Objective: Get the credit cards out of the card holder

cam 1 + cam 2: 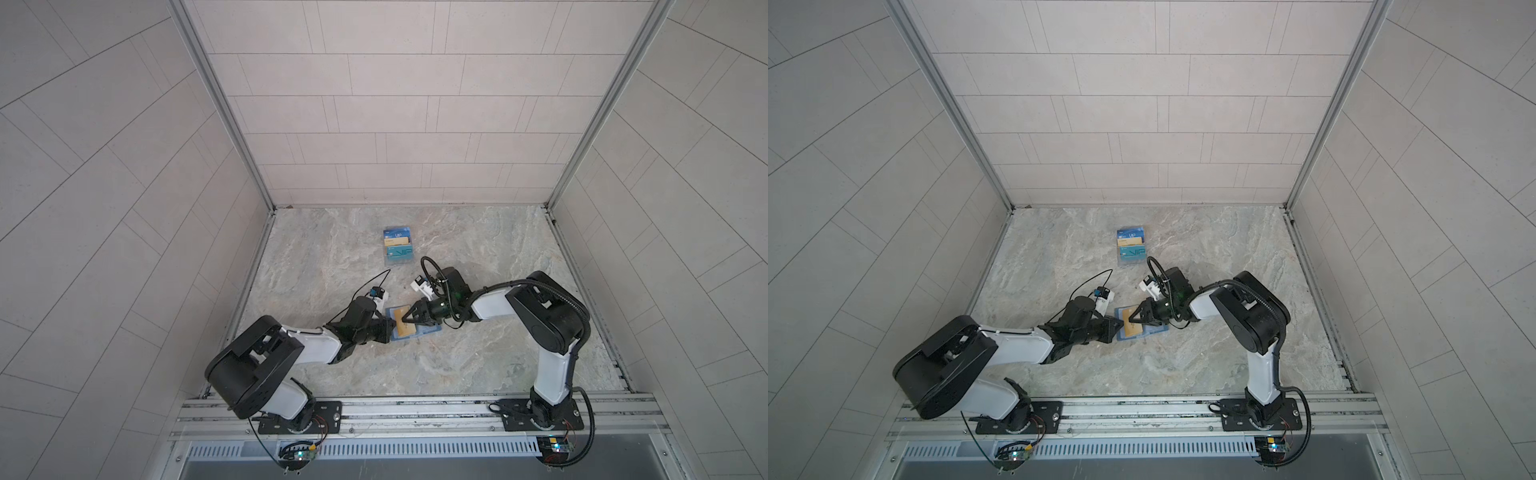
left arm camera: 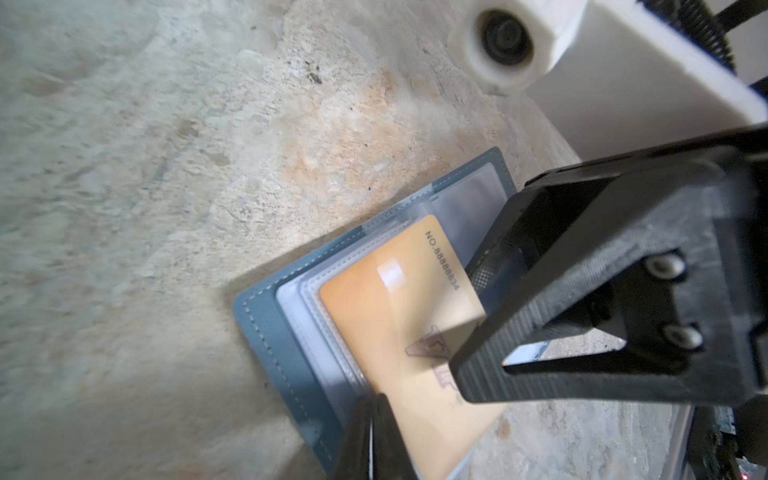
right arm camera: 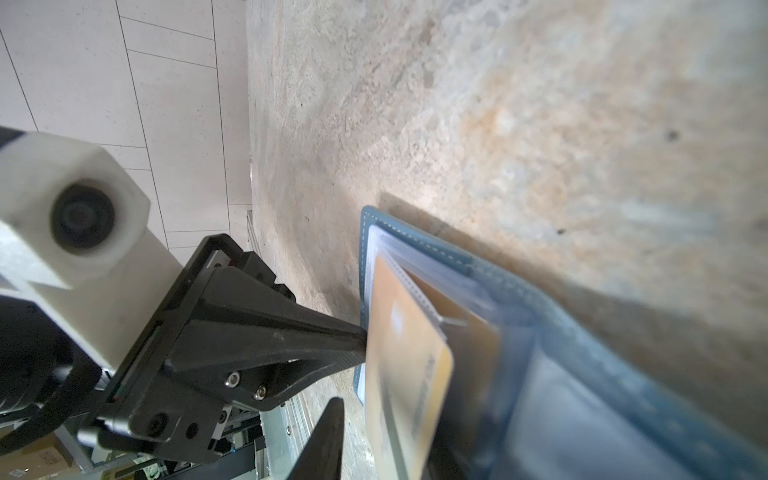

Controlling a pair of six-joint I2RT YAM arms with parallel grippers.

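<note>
Left claw (image 2: pixel 375 419), closed, presses the card holder (image 2: pixel 270 332); right claw (image 2: pixel 468 322), narrowly parted, touches gold card (image 2: pixel 386 320).

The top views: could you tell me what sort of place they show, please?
Probably a mock-up robot cell, not a real room: tile-look wall panels framed by aluminium posts, a marble-look tabletop, and a slotted mounting rail.

The card holder (image 1: pixel 430 331) lies open and flat on the worktop (image 1: pixel 498 270), nearer to me than the clear card stand (image 1: pixel 398 245) and well apart from it. It is teal-blue with pale stitching, and clear sleeves are fanned inside. One gold-yellow credit card (image 2: pixel 395 324), printed with a dark number, sits partly out of its sleeve, tilted up off the others. Its edge touches my left fingers (image 2: pixel 365 440).
</note>
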